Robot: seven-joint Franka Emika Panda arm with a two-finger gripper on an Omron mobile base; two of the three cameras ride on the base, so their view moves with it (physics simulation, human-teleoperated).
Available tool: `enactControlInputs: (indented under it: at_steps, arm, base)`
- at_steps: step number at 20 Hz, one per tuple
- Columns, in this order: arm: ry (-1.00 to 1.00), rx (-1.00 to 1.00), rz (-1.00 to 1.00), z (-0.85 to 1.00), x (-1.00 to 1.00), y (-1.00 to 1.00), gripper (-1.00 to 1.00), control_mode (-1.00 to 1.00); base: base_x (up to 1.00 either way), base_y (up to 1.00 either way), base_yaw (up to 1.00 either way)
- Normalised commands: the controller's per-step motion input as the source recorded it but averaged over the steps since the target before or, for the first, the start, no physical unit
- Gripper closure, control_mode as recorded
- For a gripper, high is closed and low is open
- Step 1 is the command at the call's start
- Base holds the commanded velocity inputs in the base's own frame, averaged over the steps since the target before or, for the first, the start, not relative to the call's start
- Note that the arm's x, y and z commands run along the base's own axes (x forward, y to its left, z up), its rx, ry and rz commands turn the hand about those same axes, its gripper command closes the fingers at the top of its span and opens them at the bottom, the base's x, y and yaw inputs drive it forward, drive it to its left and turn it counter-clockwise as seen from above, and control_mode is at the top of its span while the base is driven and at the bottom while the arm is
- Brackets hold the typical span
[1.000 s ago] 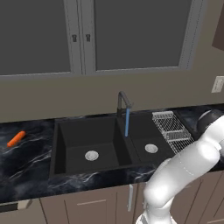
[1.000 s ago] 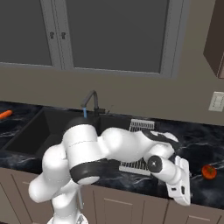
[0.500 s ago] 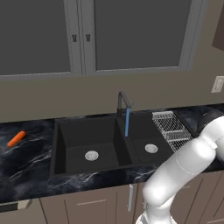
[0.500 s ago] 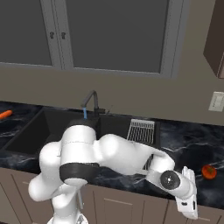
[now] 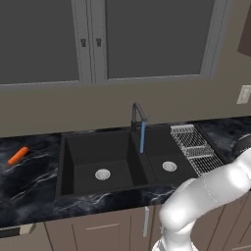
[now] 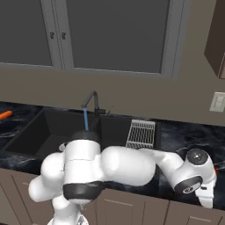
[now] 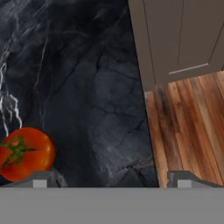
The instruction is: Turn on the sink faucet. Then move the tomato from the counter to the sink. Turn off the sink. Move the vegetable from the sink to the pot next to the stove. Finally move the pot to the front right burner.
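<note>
Water runs in a thin blue stream from the sink faucet (image 5: pixel 139 113) onto the divider between the two basins of the sink (image 5: pixel 78 147), which sits in the black marble surface (image 5: pixel 29 179) below the grey window. In the left base view a wire rack (image 5: pixel 192 147) lies at 3 o'clock of the sink, and an orange carrot (image 5: pixel 18 155) rests on the surface well apart at 9 o'clock of it. In the right base view the white arm bends low across the front of the surface toward 4 o'clock, its wrist hanging over the front edge, with the same rack (image 6: pixel 141 133) behind it and the carrot (image 6: pixel 5 115) at the far left edge. In the hand view the pincer (image 7: pixel 111 179) stands spread wide and empty, one tip over the surface and the other over the wooden floor (image 7: pixel 188 127) in front of a cabinet door (image 7: pixel 183 37). The tomato (image 7: pixel 24 154), red with a green stem, lies on the surface at 8 o'clock in that view, just beside the left fingertip (image 7: pixel 40 178) and outside the gap between the two.
</note>
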Motion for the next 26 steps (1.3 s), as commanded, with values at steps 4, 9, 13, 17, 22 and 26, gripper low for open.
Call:
enactControlInputs:
  at_steps: [4, 9, 13, 17, 22, 26]
  arm:
    - [0.04, 0.16, 0.0, 0.0, 0.16, -0.31, -1.0, -1.0]
    - [0.0, 0.11, 0.0, -0.03, 0.32, -0.22, -1.0, -1.0]
    - [0.0, 0.03, 0.09, 0.0, 0.45, -0.04, -1.0, -1.0]
    - [0.02, 0.03, 0.13, -0.03, 0.5, -0.01, -1.0, -1.0]
    - [0.0, 0.01, 0.09, -0.13, 0.33, -0.12, -1.0, -1.0]
    - [0.0, 0.0, 0.07, -0.22, 0.29, -0.23, -1.0, -1.0]
  base:
    - [0.0, 0.0, 0.0]
    - [0.0, 0.0, 0.0]
    - [0.0, 0.0, 0.0]
    - [0.0, 0.0, 0.0]
    - [0.0, 0.0, 0.0]
    - [0.0, 0.0, 0.0]
